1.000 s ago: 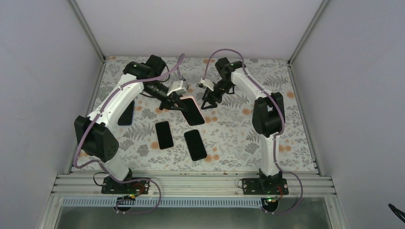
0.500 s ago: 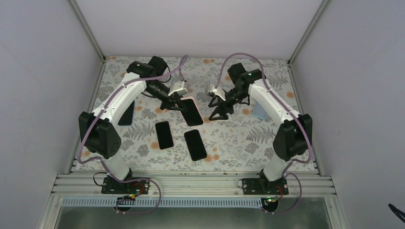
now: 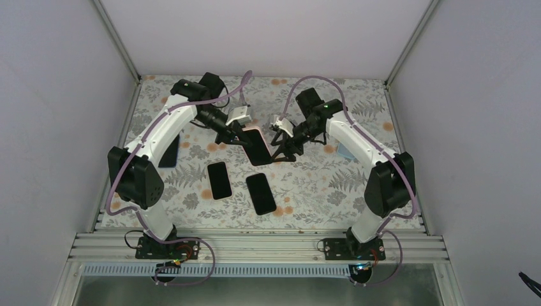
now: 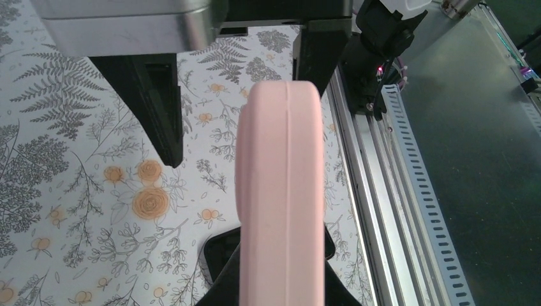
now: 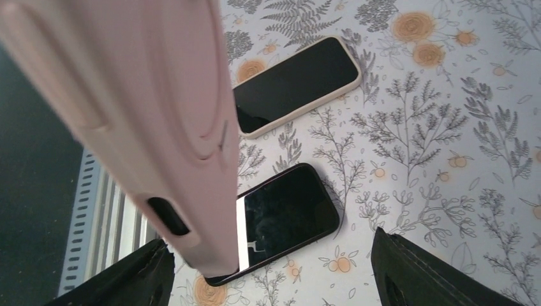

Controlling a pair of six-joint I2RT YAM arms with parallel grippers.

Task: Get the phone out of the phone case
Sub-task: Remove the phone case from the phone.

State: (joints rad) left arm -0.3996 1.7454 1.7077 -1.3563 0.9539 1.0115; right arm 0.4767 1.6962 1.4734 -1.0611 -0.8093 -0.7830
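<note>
First, nearest the arm bases, two loose phones lie screen-up on the flowered surface (image 3: 319, 185): a nearer phone (image 3: 261, 193) and, just left of it and slightly beyond, a second phone (image 3: 219, 180). Past them the pink phone case (image 3: 257, 146), with the phone inside it, is held tilted above the surface, clenched by its far end in the left gripper (image 3: 242, 139). Just beside the case's right edge hangs the right gripper (image 3: 282, 153), released and grasping nothing. Its wrist view shows the case's end between the spread fingers (image 5: 434, 274); whether they touch it cannot be told.
</note>
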